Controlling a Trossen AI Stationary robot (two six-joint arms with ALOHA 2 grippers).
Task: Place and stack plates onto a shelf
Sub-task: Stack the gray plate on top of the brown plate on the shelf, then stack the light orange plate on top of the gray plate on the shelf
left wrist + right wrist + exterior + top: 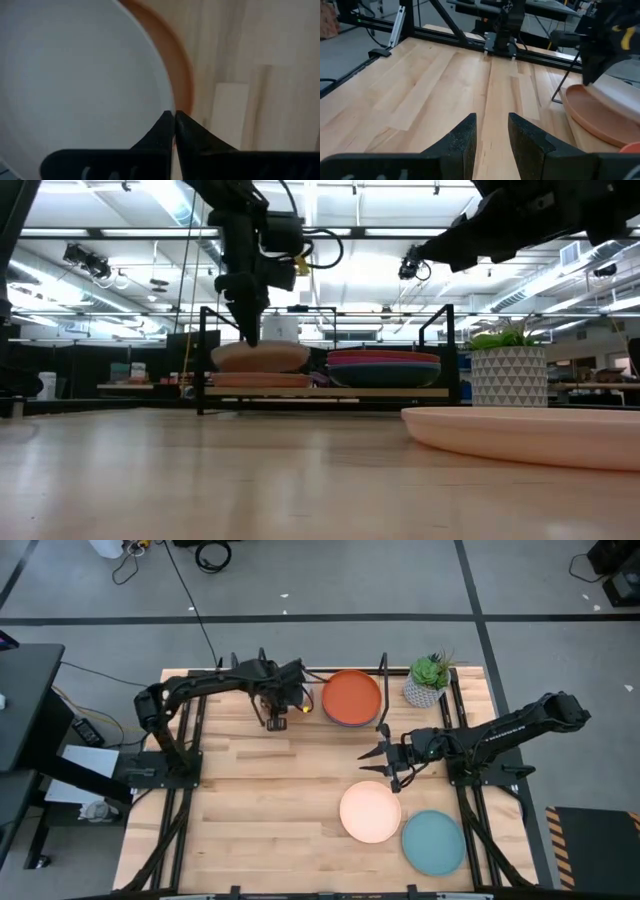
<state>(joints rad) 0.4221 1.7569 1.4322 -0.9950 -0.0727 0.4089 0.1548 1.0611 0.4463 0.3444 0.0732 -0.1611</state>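
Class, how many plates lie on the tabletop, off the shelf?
2: a pink plate just right of the table middle, and a light blue plate beside it, farther right. None seems hidden.

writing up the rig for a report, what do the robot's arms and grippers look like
Both arms are dark, near black, jointed segments. The left gripper has two black fingers tapering to thin pointed tips; a small yellow mark shows near it in the high view. The right gripper has two matte black, wedge-shaped fingers. A black cable loops by the left wrist in the low view.
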